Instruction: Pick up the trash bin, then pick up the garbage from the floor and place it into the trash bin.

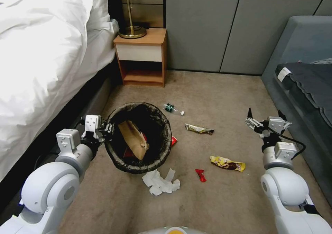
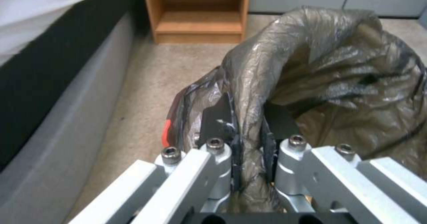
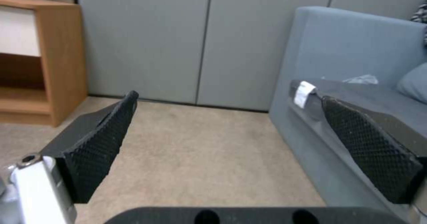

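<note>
- Both arms are chunky, rounded, glossy white shells with silver-grey wrist blocks.
- left gripper (image 2: 249,140): bare aluminium linkage bars, hex socket screws, black fingers.
- right gripper (image 1: 264,118): black pads with a diamond grip texture, plus a black cable looping off the wrist.

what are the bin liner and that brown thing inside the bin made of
The bin liner looks like thin, glossy brownish-black plastic film: it wrinkles, shines and is pinched by the left tool. The brown thing in the trash bin seems matte tan paper, probably a bag, with sharp creases.
</note>
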Controlling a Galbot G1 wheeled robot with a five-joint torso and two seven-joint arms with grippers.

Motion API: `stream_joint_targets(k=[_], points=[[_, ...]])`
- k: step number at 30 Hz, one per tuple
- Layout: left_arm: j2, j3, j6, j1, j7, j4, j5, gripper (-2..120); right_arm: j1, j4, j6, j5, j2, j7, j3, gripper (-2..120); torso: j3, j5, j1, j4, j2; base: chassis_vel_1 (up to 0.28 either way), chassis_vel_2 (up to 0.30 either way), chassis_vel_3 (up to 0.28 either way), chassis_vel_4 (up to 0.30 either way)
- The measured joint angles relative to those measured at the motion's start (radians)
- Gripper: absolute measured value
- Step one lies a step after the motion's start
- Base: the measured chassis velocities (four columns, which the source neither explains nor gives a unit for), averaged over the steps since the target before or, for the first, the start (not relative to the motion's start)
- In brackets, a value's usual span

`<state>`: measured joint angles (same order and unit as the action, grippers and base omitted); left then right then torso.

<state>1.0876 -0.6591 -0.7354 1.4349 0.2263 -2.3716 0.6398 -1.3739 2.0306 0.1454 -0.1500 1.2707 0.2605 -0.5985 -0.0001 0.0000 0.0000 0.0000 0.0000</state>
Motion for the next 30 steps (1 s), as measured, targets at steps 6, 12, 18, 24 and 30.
stream_joint_targets(k=[6, 12, 18, 24, 30], points=[[0.009, -0.001, 0.006, 0.004, -0.027, 0.014, 0.004, 6, -0.012, 0.014, 0.023, 0.009, 0.012, 0.013, 0.008, 100, 0.000, -0.0002, 0.000, 0.0000, 0.000, 0.000, 0.000, 0.000, 0.000], [0.010, 0.017, 0.007, -0.001, -0.028, 0.001, -0.013, 6, -0.057, 0.024, 0.008, 0.018, 0.005, 0.012, -0.024, 100, 0.000, -0.0001, 0.000, -0.0003, 0.000, 0.000, 0.000, 0.000, 0.000], [0.023, 0.022, 0.005, 0.009, -0.017, -0.020, -0.045, 6, -0.054, 0.013, -0.006, 0.017, -0.007, 0.014, -0.028, 100, 0.000, 0.0003, 0.000, 0.0000, 0.000, 0.000, 0.000, 0.000, 0.000], [0.020, 0.017, 0.012, 0.034, -0.016, -0.026, -0.075, 6, -0.035, 0.021, 0.036, 0.022, -0.014, 0.015, 0.000, 100, 0.000, -0.0001, 0.000, 0.0001, 0.000, 0.000, 0.000, 0.000, 0.000], [0.017, 0.002, 0.008, 0.029, -0.009, -0.037, -0.050, 6, 0.046, 0.092, 0.366, -0.088, -0.095, 0.052, 0.059, 100, 0.000, 0.0001, 0.000, 0.0000, 0.000, 0.000, 0.000, 0.000, 0.000]])
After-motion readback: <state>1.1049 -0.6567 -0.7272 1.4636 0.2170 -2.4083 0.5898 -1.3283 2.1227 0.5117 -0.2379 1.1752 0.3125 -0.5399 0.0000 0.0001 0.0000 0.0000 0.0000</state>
